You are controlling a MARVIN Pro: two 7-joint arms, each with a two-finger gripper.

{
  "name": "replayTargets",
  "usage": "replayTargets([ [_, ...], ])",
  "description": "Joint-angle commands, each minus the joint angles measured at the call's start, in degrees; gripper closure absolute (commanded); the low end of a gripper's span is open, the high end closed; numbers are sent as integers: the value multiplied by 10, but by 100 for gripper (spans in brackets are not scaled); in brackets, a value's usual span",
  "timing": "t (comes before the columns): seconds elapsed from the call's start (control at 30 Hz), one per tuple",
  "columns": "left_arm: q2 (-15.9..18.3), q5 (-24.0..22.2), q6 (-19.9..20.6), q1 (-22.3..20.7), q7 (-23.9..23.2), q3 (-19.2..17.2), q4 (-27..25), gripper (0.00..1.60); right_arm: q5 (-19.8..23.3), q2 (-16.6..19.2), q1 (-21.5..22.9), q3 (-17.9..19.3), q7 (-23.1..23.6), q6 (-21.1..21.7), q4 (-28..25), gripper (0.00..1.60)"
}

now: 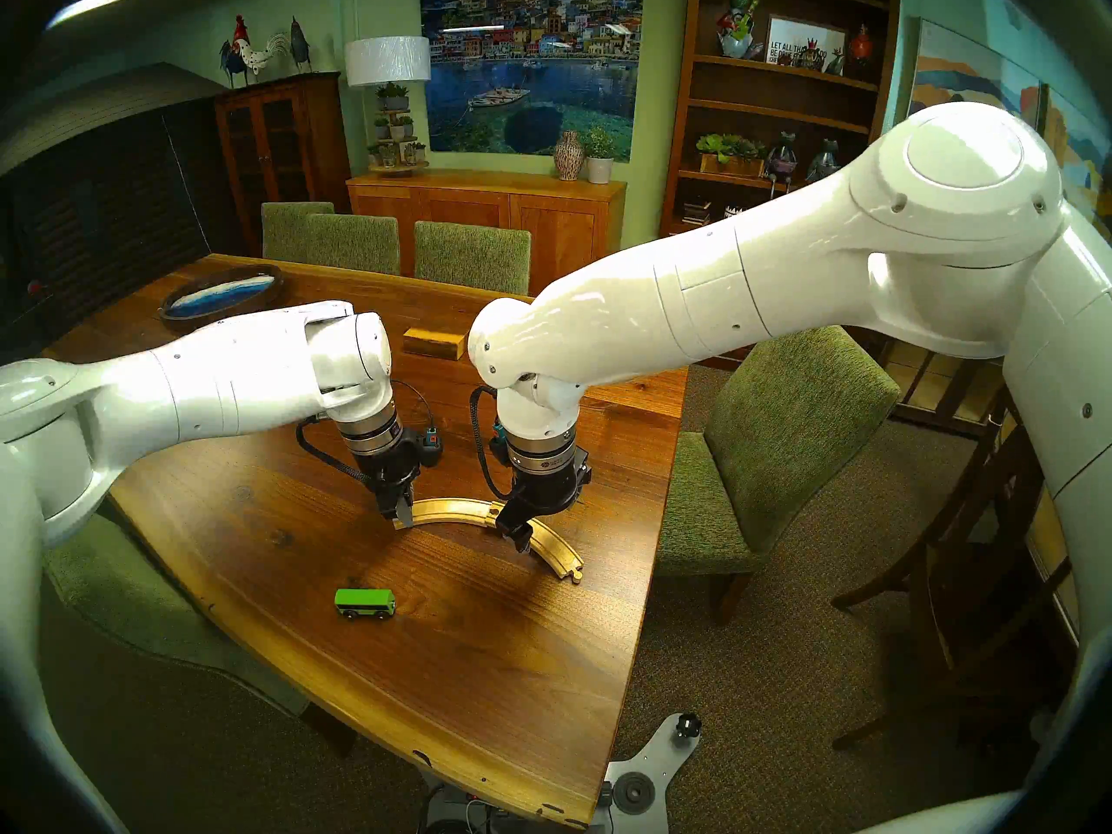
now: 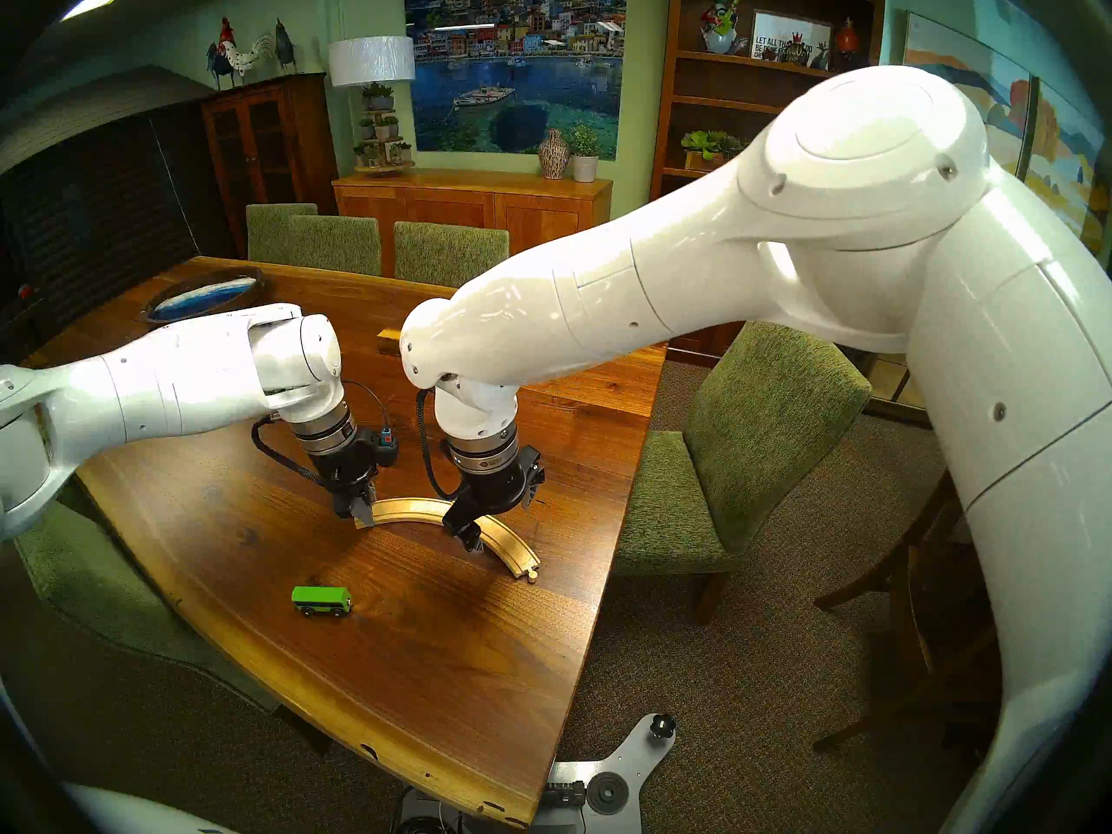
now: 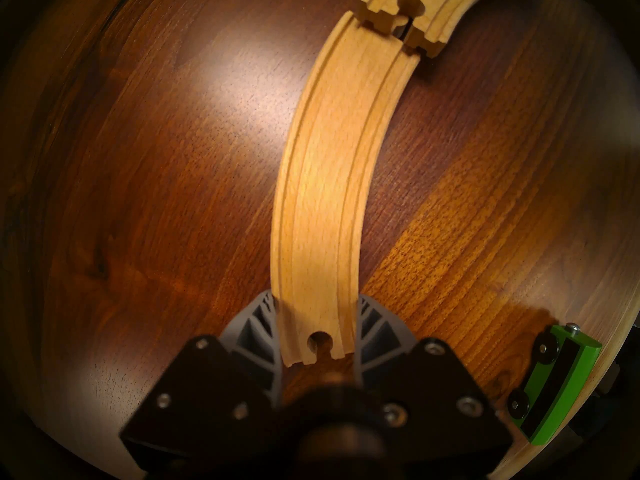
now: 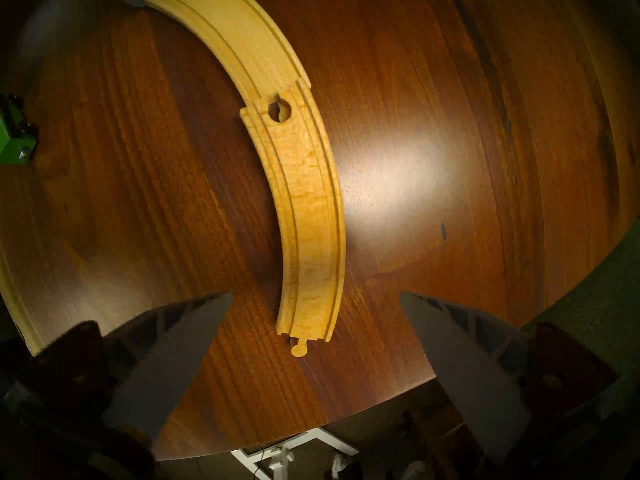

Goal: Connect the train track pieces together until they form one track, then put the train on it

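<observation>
- Fingers of the left gripper (image 3: 317, 334) are seen pinching the socket end of the left track piece (image 3: 325, 178), one grey pad against each side edge; the right gripper (image 4: 315, 361) hangs above the table with its fingers (image 4: 173, 358) spread wide and nothing between them.
- Nearest the front edge of the table (image 1: 481, 694), the train (image 1: 364, 603) is found standing on its wheels, well apart from the track and on the robot's left of centre.
- Its long axis is judged to run roughly along the table's width; it lies toward the front edge from both grippers, slightly nearer the left one, which is occupied.
- Farther in, the two curved pieces are seen forming one arc; the right track piece (image 4: 308, 205) ends in a free peg toward the table's right edge.
- At the joint (image 4: 278, 110), the right piece's socket end is seen raised over the left piece's end, and a dark gap shows there; the peg is not seated in the socket.
- The free right gripper is judged the likelier one to fetch the train.
- Toward the far edge, a wooden block (image 1: 434, 340) is noted, clear of the work.
</observation>
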Motion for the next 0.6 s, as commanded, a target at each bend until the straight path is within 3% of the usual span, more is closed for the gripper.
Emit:
replayTargets([
  [0.0, -1, 0, -1, -11, 0, -7, 0, 160, -101, 18, -3, 24, 69, 16, 23, 0],
  [0.23, -1, 0, -1, -11, 0, -7, 0, 160, -163, -11, -14, 12, 159, 16, 73, 0],
  [0.27, -1, 0, -1, -11, 0, -7, 0, 160, -158, -10, -21, 19, 144, 16, 76, 0],
  [0.57, -1, 1, -1, -10, 0, -8, 0, 160, -209, -49, -34, -15, 257, 16, 137, 0],
])
